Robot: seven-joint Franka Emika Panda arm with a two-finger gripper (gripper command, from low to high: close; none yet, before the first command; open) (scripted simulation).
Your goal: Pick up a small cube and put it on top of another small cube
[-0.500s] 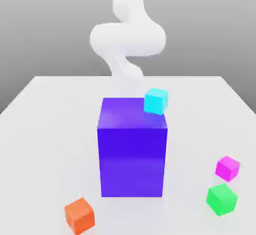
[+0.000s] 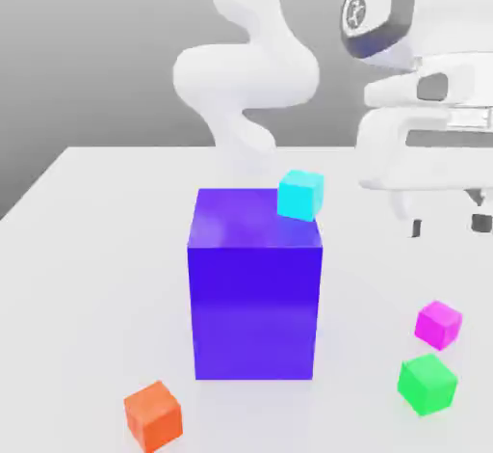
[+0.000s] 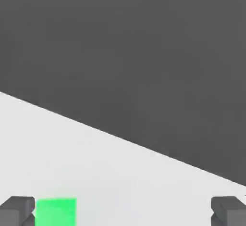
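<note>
The small magenta cube (image 2: pixel 438 324) rests on the white table (image 2: pixel 87 278) towards the exterior view's right. Just in front of it sits the small green cube (image 2: pixel 427 384), a little apart. My gripper (image 2: pixel 448 224) hangs high above both cubes, fingers pointing down and spread wide, with nothing between them. In the hand view the green cube (image 3: pixel 56 212) lies close to one dark fingertip (image 3: pixel 18 210), and the gripper (image 3: pixel 124 211) stands open.
A big blue-violet block (image 2: pixel 254 282) stands mid-table, with a small cyan cube (image 2: pixel 300 194) by its far right top corner. A small orange cube (image 2: pixel 153 415) sits near the front at the exterior view's left. The white arm (image 2: pixel 246 75) rises behind the block.
The hand has swung into the exterior view on the right, above the magenta and green cubes. None of the cubes has moved.
</note>
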